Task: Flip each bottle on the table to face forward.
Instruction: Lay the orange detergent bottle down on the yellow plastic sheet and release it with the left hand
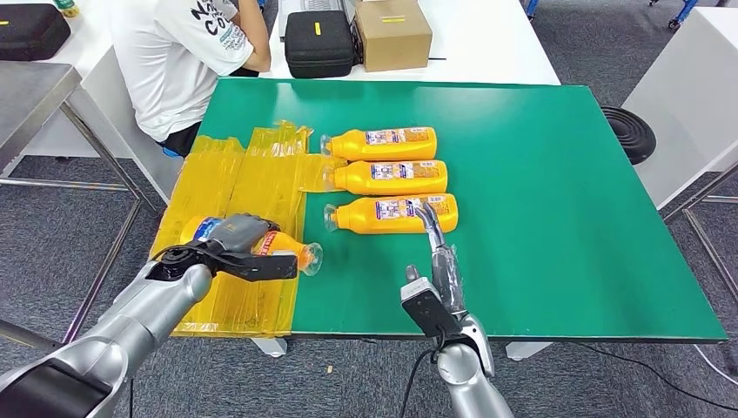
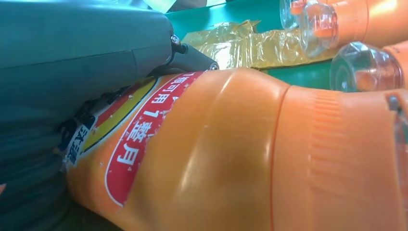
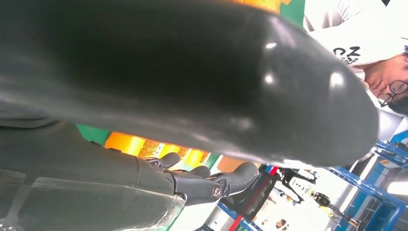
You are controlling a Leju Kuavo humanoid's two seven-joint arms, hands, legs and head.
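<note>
Left hand (image 1: 237,235) grips a bottle (image 1: 283,248) over yellow plastic (image 1: 252,183); right hand (image 1: 432,228), fingers (image 1: 426,213) apart, is raised clear of the nearest bottle (image 1: 392,213) on the green surface (image 1: 540,200).

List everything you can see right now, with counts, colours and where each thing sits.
Row bottles: three, orange, lying side by side mid-table.
Held bottle: one, orange, over the yellow film at the table's near left.
Yellow film: crumpled, left part of table.
Table: one, green top.
Black cases: two, one on the white table behind, one at the far left.
Cardboard box: one, brown, beside one case.
Person: one, white shirt, seated far left.
Left hand: grips the held bottle.
Right hand: fingers extended, clear of the nearest row bottle.
</note>
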